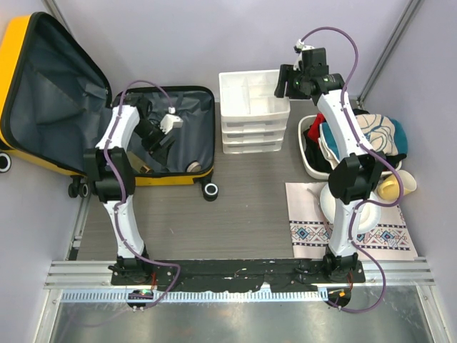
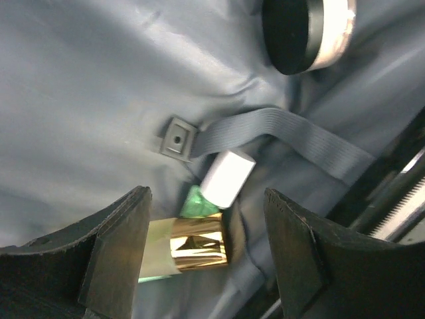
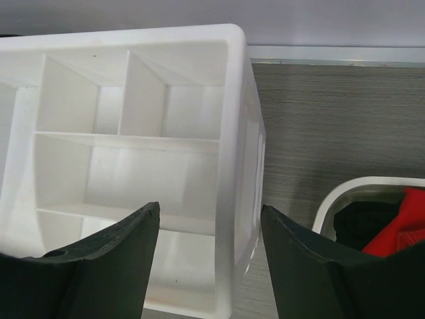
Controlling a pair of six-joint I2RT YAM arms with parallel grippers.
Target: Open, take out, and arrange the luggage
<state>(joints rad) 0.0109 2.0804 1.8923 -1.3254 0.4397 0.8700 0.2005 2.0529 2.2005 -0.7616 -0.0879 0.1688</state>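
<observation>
Inside the luggage (image 1: 196, 128), a gold-banded tube (image 2: 199, 244) is seen slanted between and beyond the spread, empty jaws of the left gripper (image 2: 207, 219)

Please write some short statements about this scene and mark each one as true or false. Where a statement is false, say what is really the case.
1. The yellow suitcase lies open. True.
2. The left gripper has its jaws shut on the gold-wrapped container. False: the jaws stand open above it, and it lies on the grey lining.
3. The right gripper is above the white drawer organizer. True.
4. The organizer's top compartments hold clothes. False: those in view are empty.
5. The white basin is empty. False: it holds clothes.
</observation>
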